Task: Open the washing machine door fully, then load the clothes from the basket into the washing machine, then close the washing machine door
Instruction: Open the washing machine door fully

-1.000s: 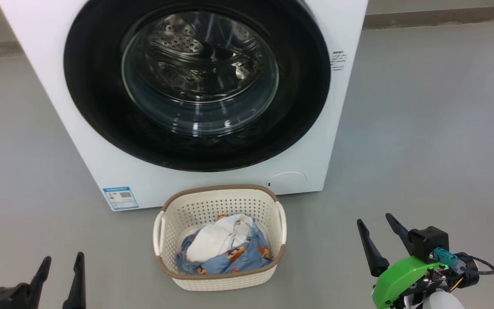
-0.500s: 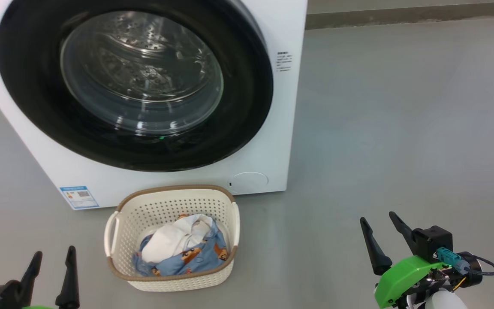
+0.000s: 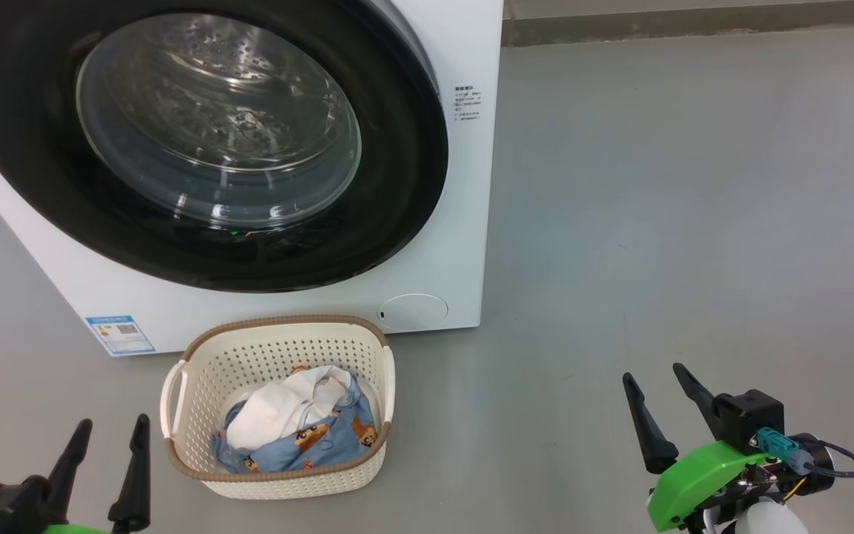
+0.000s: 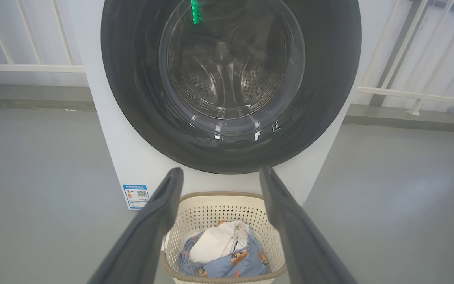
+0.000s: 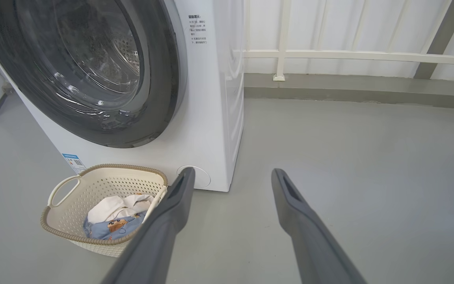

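The white washing machine (image 3: 464,222) stands on the grey floor with its round black-rimmed door (image 3: 204,141) shut flat against the front; the steel drum shows through the glass. Before it sits the cream basket (image 3: 279,348) holding the clothes (image 3: 293,426), a white garment over blue bear-print fabric. My left gripper (image 3: 110,426) is open at the lower left, just left of the basket and empty. My right gripper (image 3: 655,374) is open at the lower right, far from the basket, over bare floor. The door (image 4: 231,83), basket (image 4: 219,207) and clothes (image 4: 227,252) also show between my left fingers.
Grey floor (image 3: 694,208) stretches to the right of the machine. A low kerb and white railing (image 5: 353,55) run behind it. A blue label (image 3: 120,334) sits at the machine's lower left corner, a round cover (image 3: 414,310) at its lower right.
The whole head picture has shifted: machine and basket slid left, so the camera turned right. Both grippers stay open and empty, in about the same spots in the view.
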